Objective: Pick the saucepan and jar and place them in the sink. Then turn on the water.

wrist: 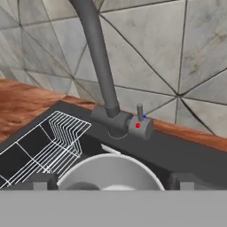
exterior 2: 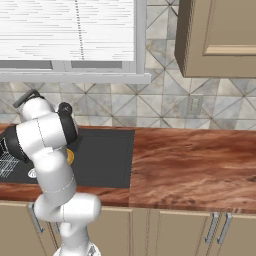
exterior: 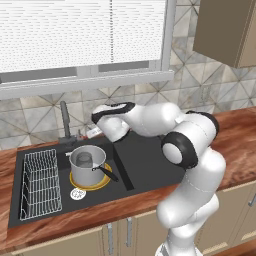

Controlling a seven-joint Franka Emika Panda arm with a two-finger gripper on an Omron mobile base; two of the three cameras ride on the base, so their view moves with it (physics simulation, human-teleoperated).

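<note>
The saucepan (exterior: pixel 87 163) stands upright in the black sink (exterior: pixel 145 165), on a yellow disc, its black handle pointing to the front right. The jar (exterior: pixel 85 160) stands inside the saucepan. My gripper (exterior: pixel 92 133) hangs above the pan, beside the dark faucet (exterior: pixel 65 121). In the hand view the gripper (wrist: pixel 113 182) is open, its fingertips (wrist: pixel 40 181) wide apart above the pan's rim (wrist: pixel 111 168). It faces the faucet (wrist: pixel 99 66) and the small lever (wrist: pixel 140 123) with red and blue dots at the faucet's base. No stream of water is in view.
A white wire rack (exterior: pixel 40 184) fills the sink's left part, and the round drain (exterior: pixel 78 193) lies in front of the pan. The tiled wall and window sill rise right behind the faucet. Wooden counter (exterior 2: pixel 190 165) stretches to the right under a wall cabinet (exterior 2: pixel 220 37).
</note>
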